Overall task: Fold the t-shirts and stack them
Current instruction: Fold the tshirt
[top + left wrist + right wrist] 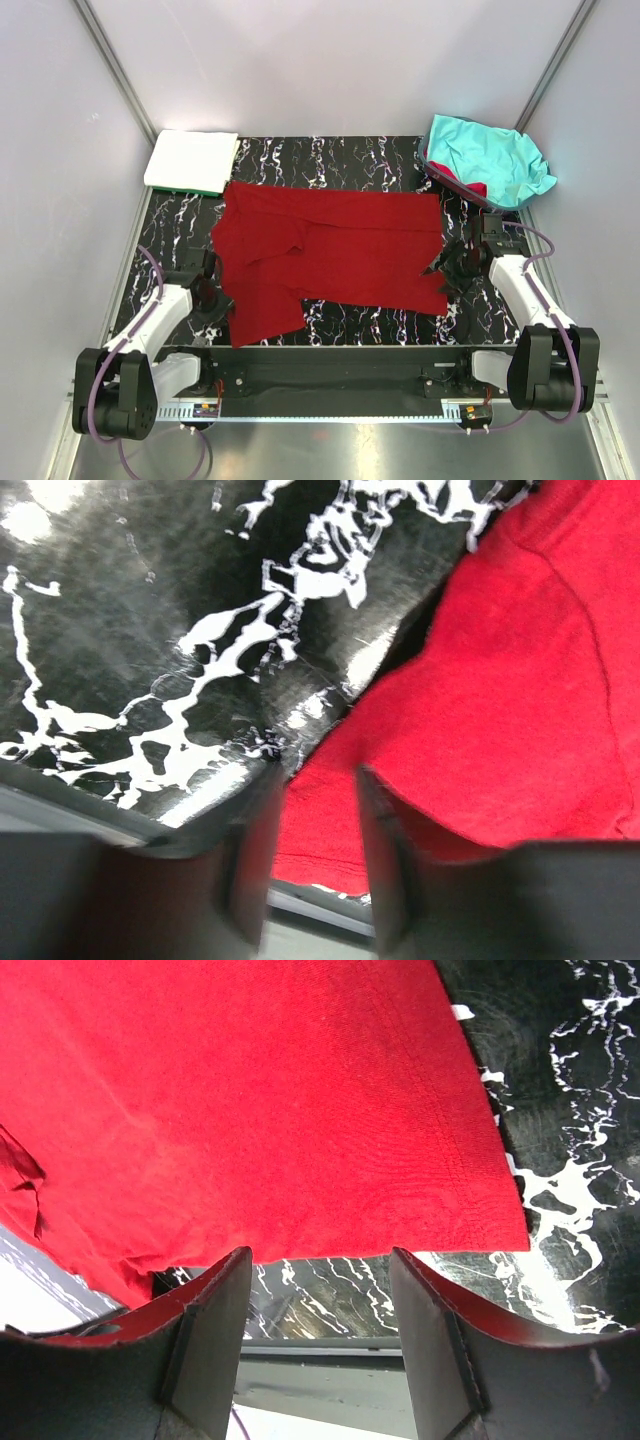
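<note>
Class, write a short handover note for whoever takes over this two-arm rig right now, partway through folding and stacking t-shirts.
Left gripper: open, fingers astride the near-left edge of the dark red cloth t-shirt, not clamped.
Right gripper: open at that shirt's near-right hem, holding nothing.
The red shirt lies spread and partly rumpled on the black marbled mat. A crumpled turquoise t-shirt sits far right.
Done: folded white t-shirt stacked on a folded green one, far left.
Left to do: fold the red, then the turquoise, and stack both.
</note>
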`<state>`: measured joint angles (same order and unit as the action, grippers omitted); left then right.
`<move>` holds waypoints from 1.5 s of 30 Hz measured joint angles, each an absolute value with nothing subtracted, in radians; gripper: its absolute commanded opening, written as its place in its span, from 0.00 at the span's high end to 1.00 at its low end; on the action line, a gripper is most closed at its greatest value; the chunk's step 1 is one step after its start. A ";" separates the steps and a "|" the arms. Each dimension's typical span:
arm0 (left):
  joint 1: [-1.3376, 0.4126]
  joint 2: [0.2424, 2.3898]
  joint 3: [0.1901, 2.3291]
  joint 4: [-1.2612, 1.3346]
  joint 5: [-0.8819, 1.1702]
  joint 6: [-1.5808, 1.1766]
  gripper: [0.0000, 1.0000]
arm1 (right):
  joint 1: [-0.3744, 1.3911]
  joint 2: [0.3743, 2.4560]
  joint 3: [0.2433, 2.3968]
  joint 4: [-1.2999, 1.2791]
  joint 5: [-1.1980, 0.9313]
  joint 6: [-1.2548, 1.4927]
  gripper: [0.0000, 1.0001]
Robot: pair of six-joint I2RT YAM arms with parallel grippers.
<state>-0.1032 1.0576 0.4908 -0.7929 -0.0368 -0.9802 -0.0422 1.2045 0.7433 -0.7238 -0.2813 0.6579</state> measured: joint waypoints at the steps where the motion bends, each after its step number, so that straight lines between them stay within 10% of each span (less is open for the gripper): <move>1: -0.103 1.059 0.491 -0.795 -0.041 -0.984 0.71 | -0.042 1.205 0.742 -0.723 -0.278 0.666 0.37; 9: -0.103 1.068 0.493 -0.804 -0.060 -0.997 1.00 | -0.047 1.215 0.733 -0.753 -0.170 0.741 0.48; 45: -0.126 1.049 0.564 -0.793 -0.080 -0.942 1.00 | -0.048 1.194 0.585 -0.797 0.034 1.052 0.59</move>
